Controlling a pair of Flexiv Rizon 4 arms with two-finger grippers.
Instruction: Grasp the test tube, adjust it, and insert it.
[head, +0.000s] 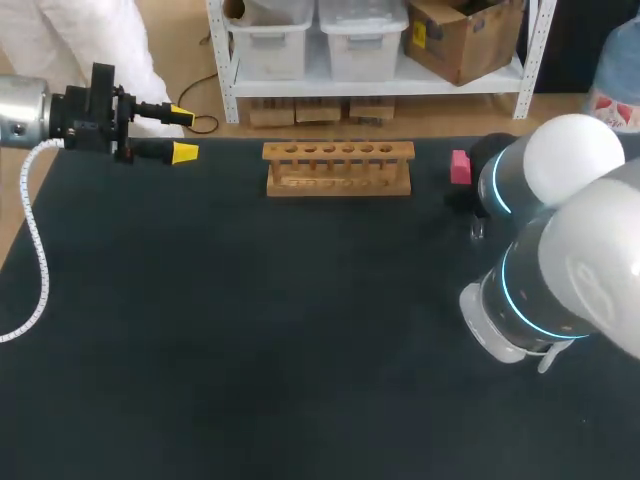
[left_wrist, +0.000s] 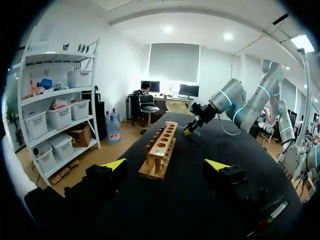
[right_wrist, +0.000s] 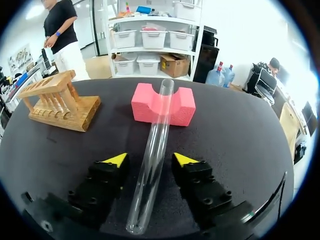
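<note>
My right gripper (right_wrist: 150, 160) stood spread either side of the tube (right_wrist: 159, 120), whose far end lay in the pink block's (right_wrist: 143, 107) groove. My left gripper (head: 184, 134) hung spread, left of the rack (head: 338, 167).

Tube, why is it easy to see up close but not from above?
Right wrist view: the clear tube shows bright glints against the dark table, inside the open right gripper. Head view: the right arm covers that spot.
</note>
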